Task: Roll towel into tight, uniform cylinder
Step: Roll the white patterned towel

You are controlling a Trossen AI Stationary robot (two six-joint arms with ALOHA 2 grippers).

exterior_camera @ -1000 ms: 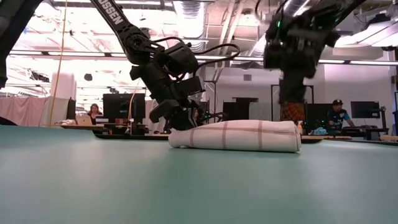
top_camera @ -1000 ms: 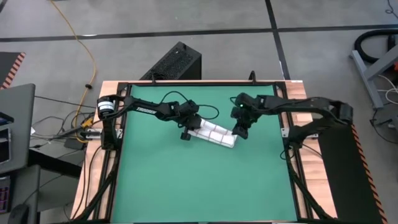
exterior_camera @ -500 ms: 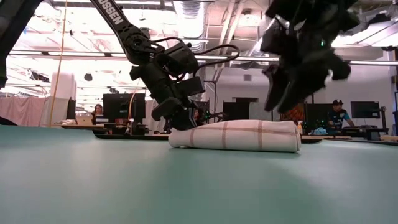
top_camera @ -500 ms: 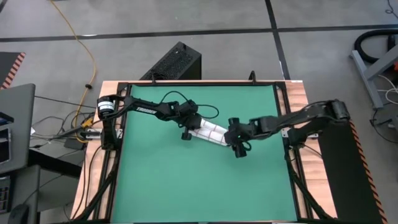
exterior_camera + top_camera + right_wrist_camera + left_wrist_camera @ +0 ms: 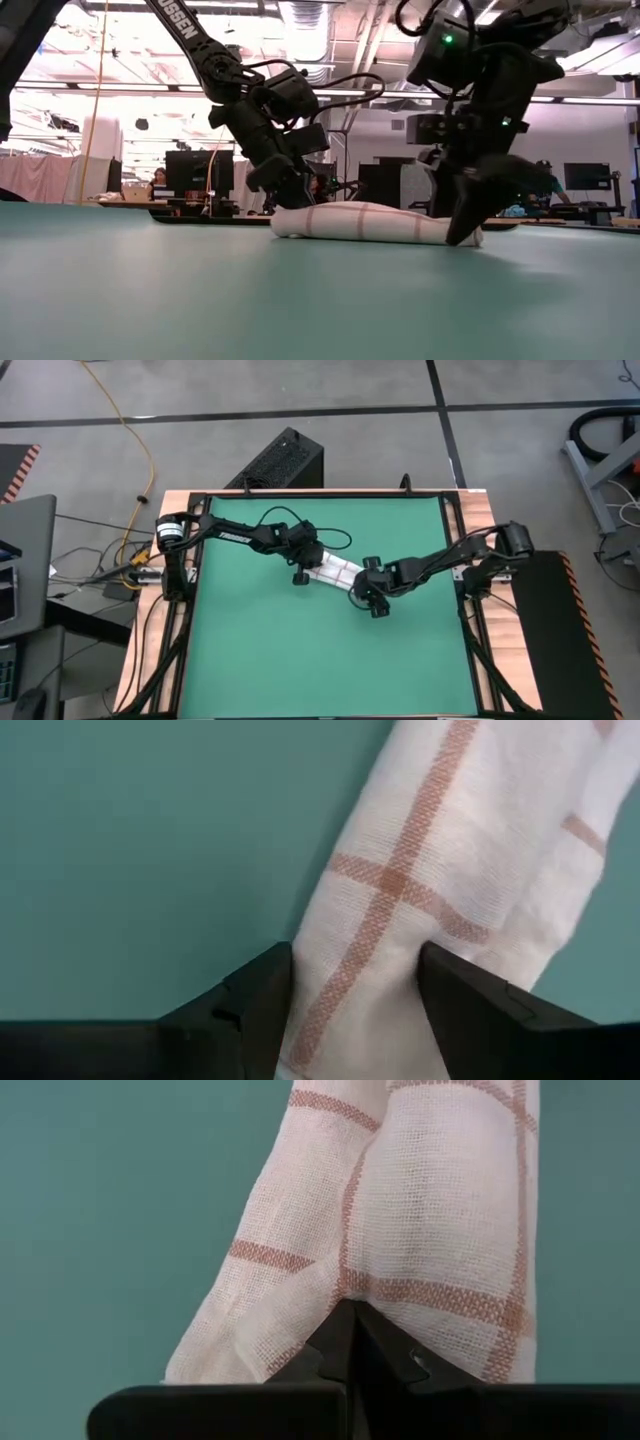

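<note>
The towel, white with red-brown lines, lies rolled up on the green mat near its middle. In the low view the towel is a low roll lying on its side. My left gripper is shut at the roll's left end; in the low view this gripper comes down behind that end. My right gripper stands open over the roll's right end, one finger on each side, with its near fingertip down at the mat. My left gripper has its shut fingertips in the cloth of the roll's left end, where creases run together. It slants down from the far left, pointing along the roll. How many layers are caught cannot be seen. The roll lies on the mat. My right gripper straddles the roll's right end, and the cloth reaches the inner sides of both open fingers. The fingers point down from above and stand across the roll. The roll lies on the mat between them.
A black frame and wooden edges border the mat. Cables and a black box lie beyond the far edge. The near half of the mat is bare. In the low view, people sit at desks in the room behind.
My right gripper has come down from above the roll's far right side toward the near edge and the left, turning as it went. Its fingers have opened wider and now stand on either side of the roll's right end. That end looks lower than before.
</note>
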